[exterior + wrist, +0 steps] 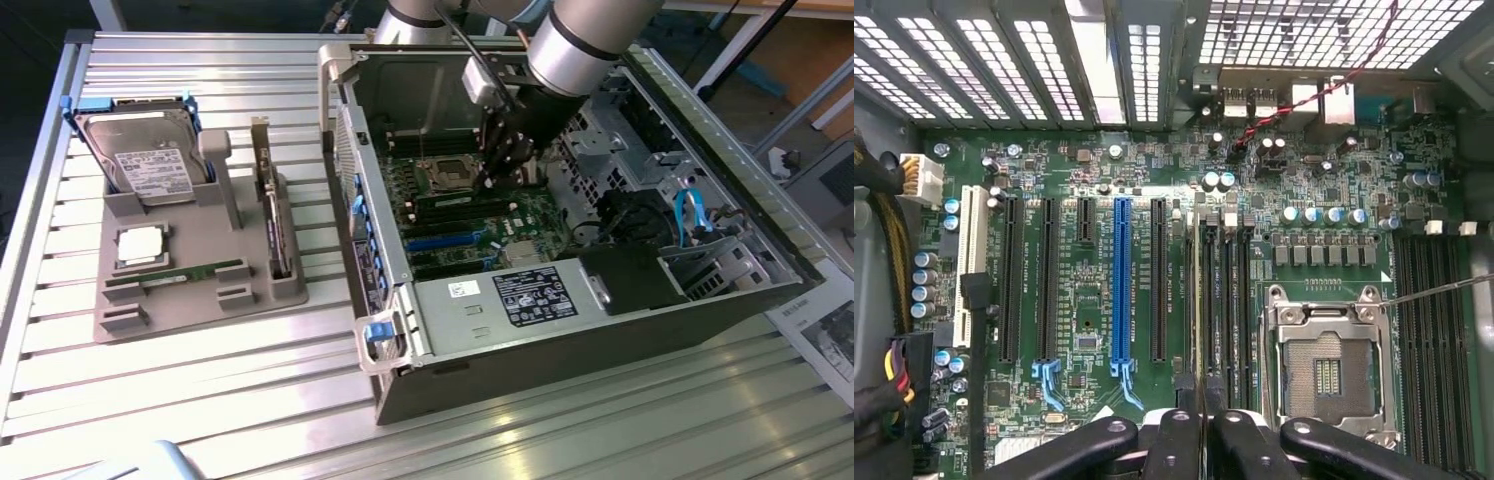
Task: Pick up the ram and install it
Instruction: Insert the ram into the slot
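gripper (503,162) clamping the ram (1200,300) inside the open computer case (461,322)
arm is reaching into the upper centre of the exterior view; fingers (1174,440) are pinching the ram edge-on; it is sitting over the black memory slots (1226,300), just beside the empty processor socket (1324,375); a second stick (187,272) is lying in the grey tray (200,300) at the exterior view's left

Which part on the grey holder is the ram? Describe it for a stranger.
Find the grey plastic holder, to the exterior view's left of the open black computer case. The ram is the long, narrow green circuit-board stick lying flat next to the square silver processor chip; the larger expansion card stands upright.
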`<state>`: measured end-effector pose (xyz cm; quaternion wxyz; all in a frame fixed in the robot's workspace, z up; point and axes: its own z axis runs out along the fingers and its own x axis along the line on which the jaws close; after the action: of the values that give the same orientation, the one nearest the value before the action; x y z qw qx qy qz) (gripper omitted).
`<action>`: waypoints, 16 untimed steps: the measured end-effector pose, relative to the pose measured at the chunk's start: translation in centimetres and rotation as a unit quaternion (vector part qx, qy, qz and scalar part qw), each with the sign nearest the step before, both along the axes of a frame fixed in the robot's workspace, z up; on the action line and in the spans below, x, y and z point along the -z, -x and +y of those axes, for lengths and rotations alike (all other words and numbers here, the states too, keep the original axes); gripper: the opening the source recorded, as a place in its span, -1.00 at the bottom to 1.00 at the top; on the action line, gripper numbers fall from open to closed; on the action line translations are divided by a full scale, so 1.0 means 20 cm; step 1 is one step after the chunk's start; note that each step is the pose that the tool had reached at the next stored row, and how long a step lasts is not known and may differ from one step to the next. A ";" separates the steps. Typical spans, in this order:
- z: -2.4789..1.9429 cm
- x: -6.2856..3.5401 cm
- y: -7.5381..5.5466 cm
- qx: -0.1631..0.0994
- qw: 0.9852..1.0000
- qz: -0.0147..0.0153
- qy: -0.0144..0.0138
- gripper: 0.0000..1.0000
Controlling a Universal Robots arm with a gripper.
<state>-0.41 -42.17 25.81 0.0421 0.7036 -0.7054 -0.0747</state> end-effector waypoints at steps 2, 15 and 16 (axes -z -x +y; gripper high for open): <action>-0.005 -0.001 -0.01 0.000 1.000 0.006 0.000 -0.76; -0.021 0.012 -0.06 0.000 1.000 0.022 -0.001 -0.76; -0.021 0.012 -0.06 0.000 1.000 0.022 -0.001 -0.76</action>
<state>0.82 -42.60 25.57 0.0574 0.7018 -0.7042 -0.0909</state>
